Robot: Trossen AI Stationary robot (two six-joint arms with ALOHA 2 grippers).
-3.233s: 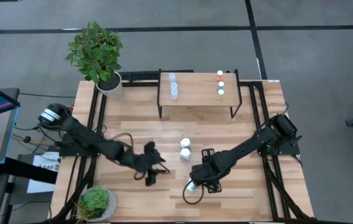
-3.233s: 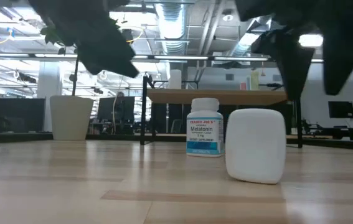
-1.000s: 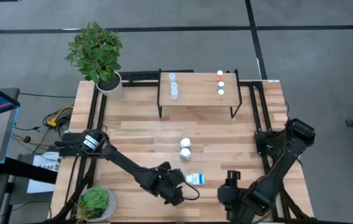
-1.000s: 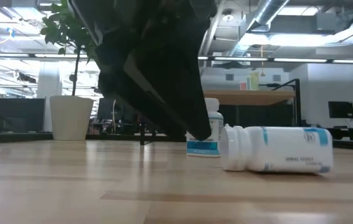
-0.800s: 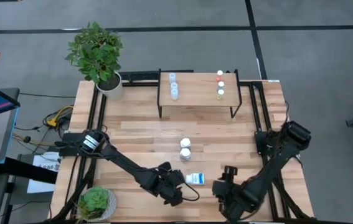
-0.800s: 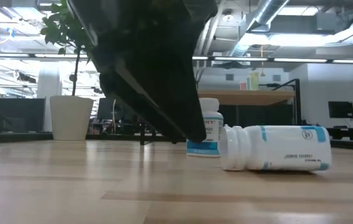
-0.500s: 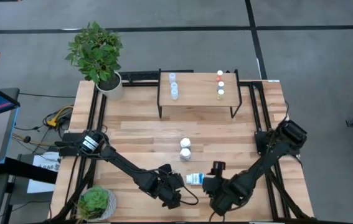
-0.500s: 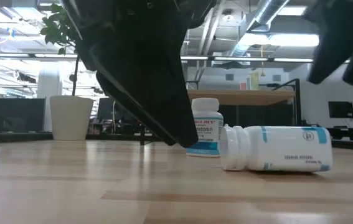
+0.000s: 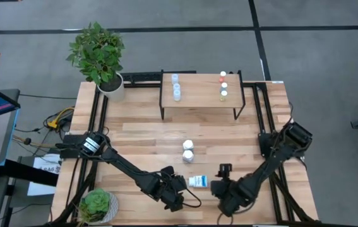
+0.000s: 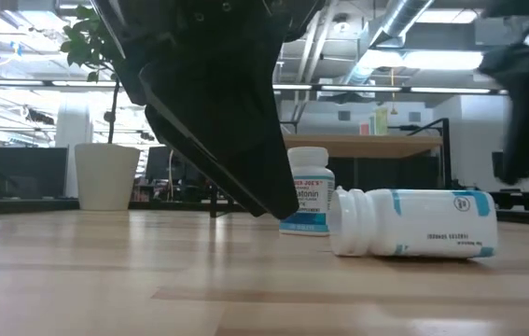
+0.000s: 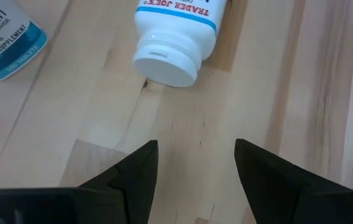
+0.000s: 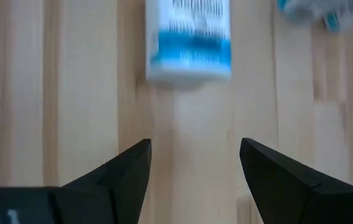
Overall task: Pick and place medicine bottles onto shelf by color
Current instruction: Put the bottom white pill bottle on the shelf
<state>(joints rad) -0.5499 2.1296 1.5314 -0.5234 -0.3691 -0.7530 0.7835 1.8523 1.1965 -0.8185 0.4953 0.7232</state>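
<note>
A white medicine bottle [image 9: 197, 181] with a blue-banded label lies on its side on the table near the front edge. Its cap [image 11: 167, 59] faces my left gripper [image 11: 195, 168] and its base [image 12: 188, 50] faces my right gripper [image 12: 195, 168]. Both grippers are open, tilted downward, one on each side of it [image 10: 413, 224], touching nothing. Two white bottles [image 9: 188, 151] stand upright farther back. The shelf [image 9: 197, 94] at the far side carries pale bottles [image 9: 176, 87] on its left and coloured-cap bottles [image 9: 223, 85] on its right.
A potted plant [image 9: 100, 57] stands at the table's far left corner and a smaller one [image 9: 96, 205] at the near left corner. Black frame rails [image 9: 254, 107] run along both sides. Bare wood lies between the shelf and the upright bottles.
My right gripper has come down and moved only a little sideways, ending near the lying bottle's base end, staying open. My left gripper has come down and across to its place by the cap, turning. The bottle has been turned.
</note>
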